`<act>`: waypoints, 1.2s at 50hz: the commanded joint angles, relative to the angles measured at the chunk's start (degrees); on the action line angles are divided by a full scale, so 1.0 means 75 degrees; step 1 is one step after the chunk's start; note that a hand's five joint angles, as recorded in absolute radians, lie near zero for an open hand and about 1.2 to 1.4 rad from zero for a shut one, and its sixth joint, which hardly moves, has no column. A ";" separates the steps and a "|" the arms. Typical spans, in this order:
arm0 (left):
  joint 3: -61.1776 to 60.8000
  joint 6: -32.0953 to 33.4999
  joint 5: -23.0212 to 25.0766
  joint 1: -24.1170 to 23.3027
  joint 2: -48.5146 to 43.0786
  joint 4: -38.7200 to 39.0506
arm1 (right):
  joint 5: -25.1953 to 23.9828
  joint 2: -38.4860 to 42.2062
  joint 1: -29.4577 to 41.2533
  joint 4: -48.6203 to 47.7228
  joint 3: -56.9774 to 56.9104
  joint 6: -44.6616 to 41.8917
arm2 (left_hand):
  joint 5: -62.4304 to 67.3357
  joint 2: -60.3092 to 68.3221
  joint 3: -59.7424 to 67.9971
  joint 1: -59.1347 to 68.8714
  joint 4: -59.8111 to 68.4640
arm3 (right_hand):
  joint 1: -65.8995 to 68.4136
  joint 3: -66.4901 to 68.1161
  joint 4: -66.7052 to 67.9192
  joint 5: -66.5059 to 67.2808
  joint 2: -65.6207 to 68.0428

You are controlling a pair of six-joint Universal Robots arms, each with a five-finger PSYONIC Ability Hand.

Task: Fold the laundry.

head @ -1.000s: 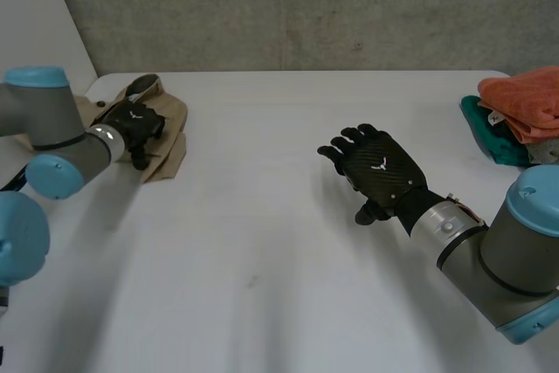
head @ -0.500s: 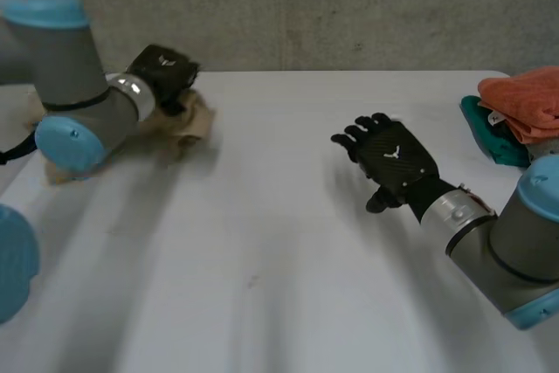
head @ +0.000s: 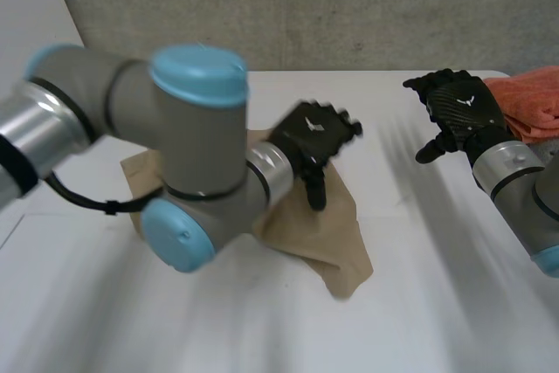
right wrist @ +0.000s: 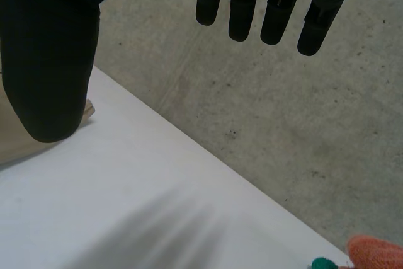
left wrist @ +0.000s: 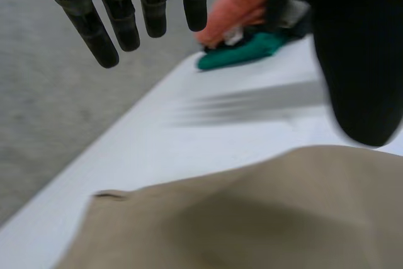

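I am reaching my left arm (head: pixel 188 155) across the middle of the table (head: pixel 410 303), and my left hand (head: pixel 313 133) is hovering over the tan cloth (head: pixel 327 233). In the left wrist view its fingers (left wrist: pixel 94 29) are pointing straight out and slightly apart, with the thumb (left wrist: pixel 359 61) stretched out to one side. Nothing is curled or pinched, so the hand is wide open. The cloth is lying rumpled on the table under my palm, one flap trailing toward the near edge. Whether my palm is actually touching it I cannot tell.

Further right I am holding my right hand (head: pixel 460 111) up above the far side of the table, well apart from the cloth. Its fingers (right wrist: pixel 277 11) are hanging straight and its thumb (right wrist: pixel 50 61) is spread wide. It is fully open too, holding and touching nothing.

Just beside that hand, at the table's far right corner, an orange towel (head: pixel 528 98) is sitting. In the left wrist view it is lying on top of a green cloth (left wrist: pixel 252 48).
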 commanded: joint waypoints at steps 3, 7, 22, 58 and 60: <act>-0.0668 0.0364 -0.0916 0.1488 0.1878 -0.0246 | -0.0129 -0.0102 0.0273 0.1122 -0.0277 -0.0052 | -0.0659 -0.0752 -0.0746 -0.0588 -0.0681 | 0.0406 0.0329 0.0351 0.0251 0.0387; -0.0997 0.0680 -0.1033 0.2274 0.2031 -0.0246 | -0.0328 -0.0243 0.0589 0.1802 -0.0289 -0.0169 | -0.0659 -0.0752 -0.0746 -0.0588 -0.0681 | 0.0429 0.0352 0.0374 0.0274 0.0409; -0.0776 0.0178 -0.0425 0.4372 0.0943 0.0164 | 0.0420 0.0108 0.2171 0.2694 -0.0242 0.0006 | -0.0659 -0.0752 -0.0746 -0.0588 -0.0681 | 0.0630 0.0554 0.0576 0.0476 0.0611; 0.1712 0.0716 -0.0285 0.1597 -0.0337 -0.0774 | 0.0785 -0.0653 0.0685 0.2236 -0.0663 -0.0053 | 0.8674 0.8581 0.8587 0.8745 0.8652 | 0.0787 0.0710 0.0732 0.0633 0.0768; 0.0997 0.0693 -0.0085 0.1070 -0.0032 -0.0715 | 0.0761 -0.0770 0.0322 0.2295 -0.0815 0.0087 | 0.8674 0.8581 0.8587 0.8745 0.8652 | 0.0765 0.0688 0.0710 0.0610 0.0746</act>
